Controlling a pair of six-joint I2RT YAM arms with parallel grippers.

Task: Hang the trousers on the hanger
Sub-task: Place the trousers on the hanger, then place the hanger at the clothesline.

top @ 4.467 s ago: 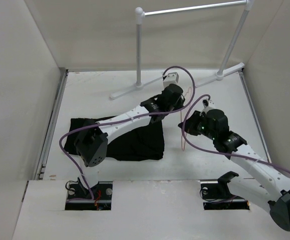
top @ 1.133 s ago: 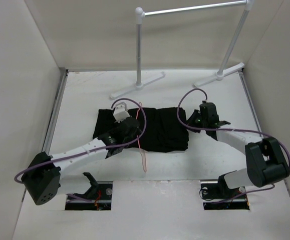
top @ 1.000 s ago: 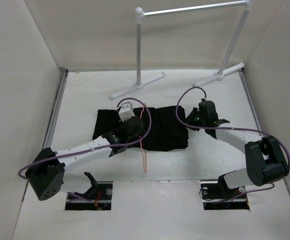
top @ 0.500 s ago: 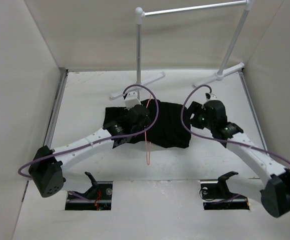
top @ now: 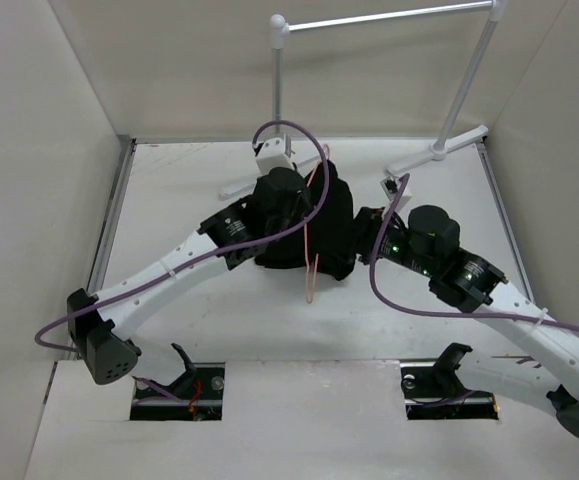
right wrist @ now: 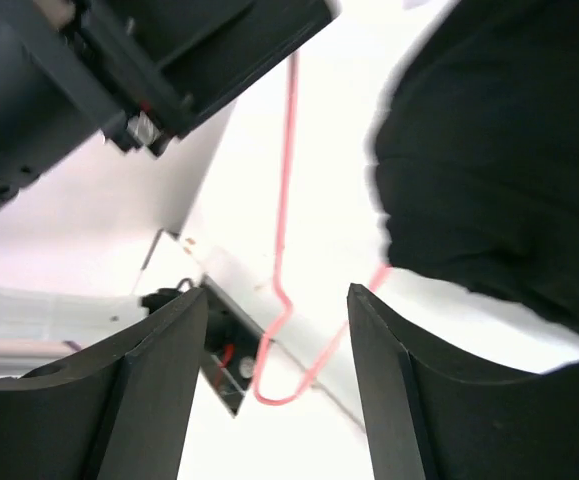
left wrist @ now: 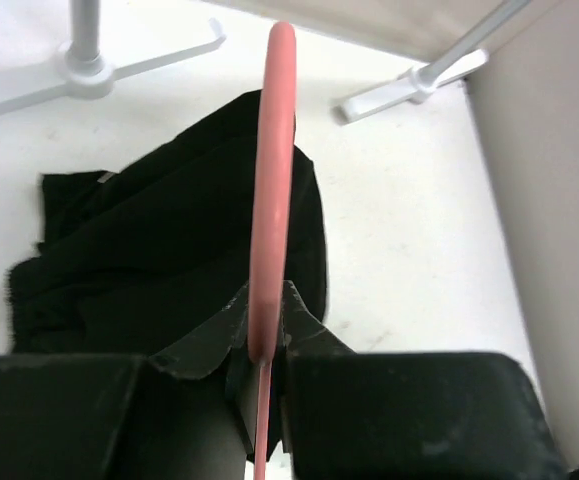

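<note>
My left gripper (top: 301,210) is shut on the thin pink hanger (top: 310,255) and holds it off the table, one shoulder end (top: 311,292) hanging down. The black trousers (top: 335,228) hang bunched around the hanger's upper part. In the left wrist view the pink hanger (left wrist: 272,170) runs out from between my shut jaws, with the trousers (left wrist: 159,260) dark on both sides of it. My right gripper (top: 365,236) stands open just right of the cloth, holding nothing. Between its fingers (right wrist: 159,380) the right wrist view shows the hanger's shoulder end, and the trousers (right wrist: 509,150) at upper right.
The white tube rack (top: 277,100) stands at the back, its feet (top: 269,175) on the table close behind the lifted cloth. A second rack foot (left wrist: 409,85) lies to the right. Side walls close in left and right.
My left arm has lifted the hanger and trousers off the table and carried them back toward the rack. My right gripper has opened and moved up.
</note>
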